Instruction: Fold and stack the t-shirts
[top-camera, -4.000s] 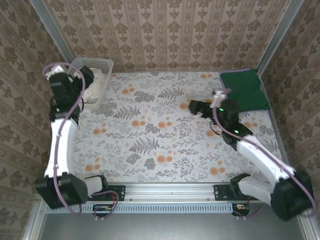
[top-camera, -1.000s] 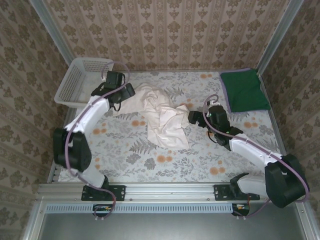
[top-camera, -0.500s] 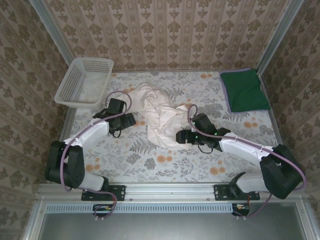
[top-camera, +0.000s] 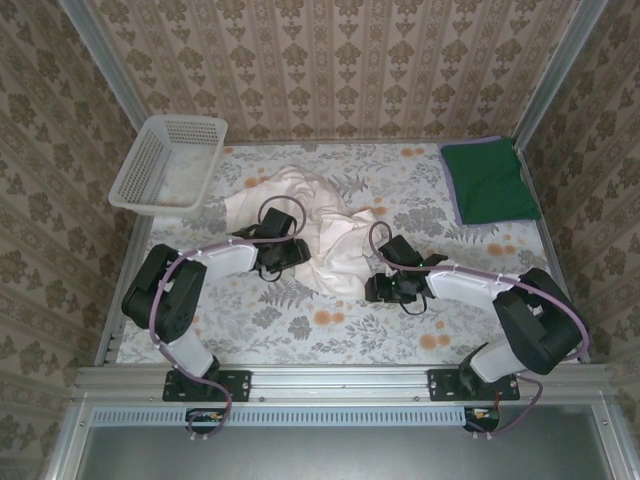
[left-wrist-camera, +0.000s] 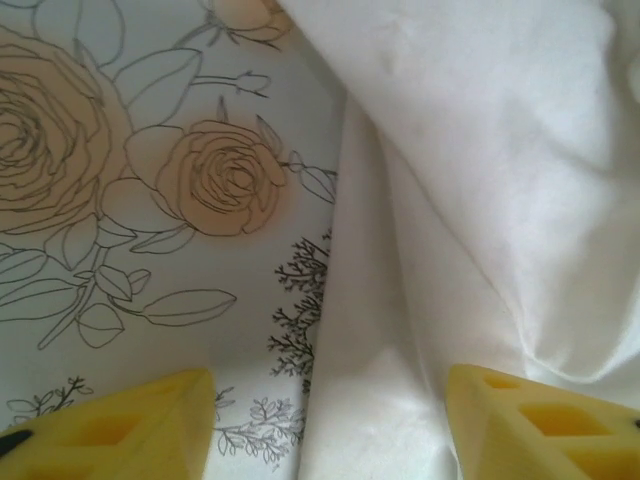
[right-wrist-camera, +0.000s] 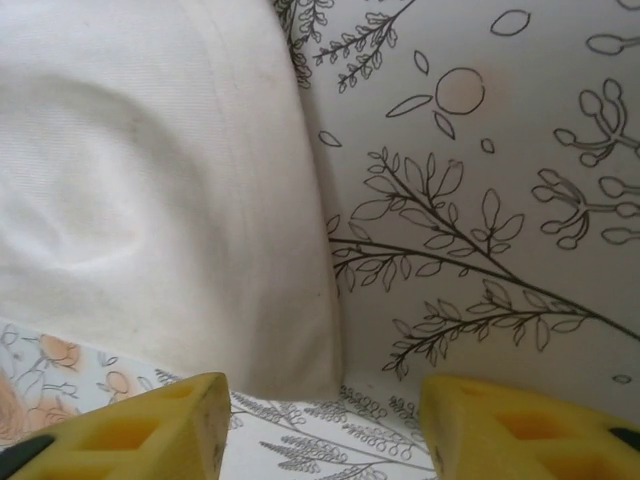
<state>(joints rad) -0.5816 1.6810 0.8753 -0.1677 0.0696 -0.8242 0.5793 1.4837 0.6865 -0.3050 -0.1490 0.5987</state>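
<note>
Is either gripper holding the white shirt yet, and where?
Nothing held yet. Left gripper stands open over the left edge of the white shirt, right gripper open at its hem corner.

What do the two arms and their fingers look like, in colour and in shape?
The left arm and the right arm have white rounded links between bulky black joints. A thin purplish cable loops along each. The fingers are yellow blocks with rectangular recesses.
</note>
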